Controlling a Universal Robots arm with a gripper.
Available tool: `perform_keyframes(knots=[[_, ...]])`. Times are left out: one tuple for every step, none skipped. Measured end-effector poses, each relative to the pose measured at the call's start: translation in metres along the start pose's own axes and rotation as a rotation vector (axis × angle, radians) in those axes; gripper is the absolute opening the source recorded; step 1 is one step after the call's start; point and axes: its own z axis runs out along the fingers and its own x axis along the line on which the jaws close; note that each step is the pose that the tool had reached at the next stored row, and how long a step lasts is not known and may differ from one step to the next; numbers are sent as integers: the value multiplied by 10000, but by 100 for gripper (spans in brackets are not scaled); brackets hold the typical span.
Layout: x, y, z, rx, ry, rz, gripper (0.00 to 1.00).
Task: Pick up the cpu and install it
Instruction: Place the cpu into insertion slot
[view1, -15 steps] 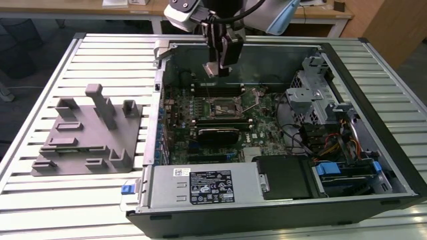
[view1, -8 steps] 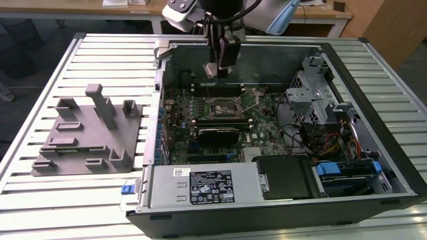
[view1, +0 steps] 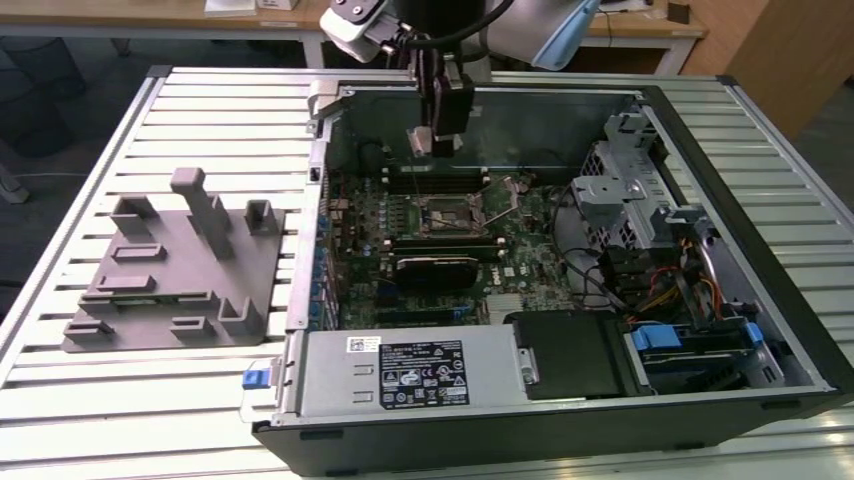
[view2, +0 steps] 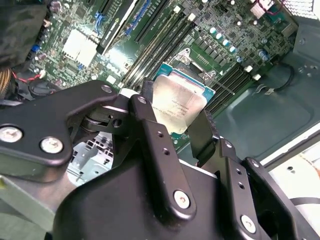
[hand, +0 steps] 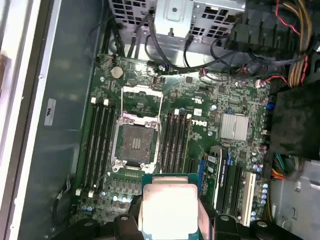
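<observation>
- One cpu (view2: 182, 102) is clamped by its edges between the gripper (view1: 437, 138) fingers, over the motherboard near the empty socket (hand: 136, 142), at upper centre in the exterior view.
- The open computer case (view1: 787, 300) is laid on a slatted metal table (view1: 120, 420).
- A grey holder (view1: 174, 270) is seen at the exterior view's left.
- A printed label (view1: 424, 375) is carried on the power supply (view1: 334, 385).

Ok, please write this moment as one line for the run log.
gripper: shut on cpu | cpu: held above board, not seated | socket: open, empty

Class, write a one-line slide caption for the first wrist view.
Black gripper holding the small square silver-topped cpu above the green motherboard, whose dark metal-framed socket lies open and empty.
</observation>
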Motion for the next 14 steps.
perform_keyframes(knots=[[1,0,2,3,-5,84,53],[2,1,4,6,-10,166,53],[5,1,5,10,-15,246,53],[7,2,6,12,-19,327,53],[10,2,8,14,-22,405,53],[10,2,9,16,-25,471,53],[11,2,11,17,-28,544,53],[12,3,12,20,-32,612,53],[14,3,13,23,-36,678,53],[14,3,14,25,-38,735,53],[15,3,15,26,-41,791,53],[15,3,16,28,-45,847,53],[15,3,16,30,-47,898,53],[15,3,17,32,-51,952,53]])
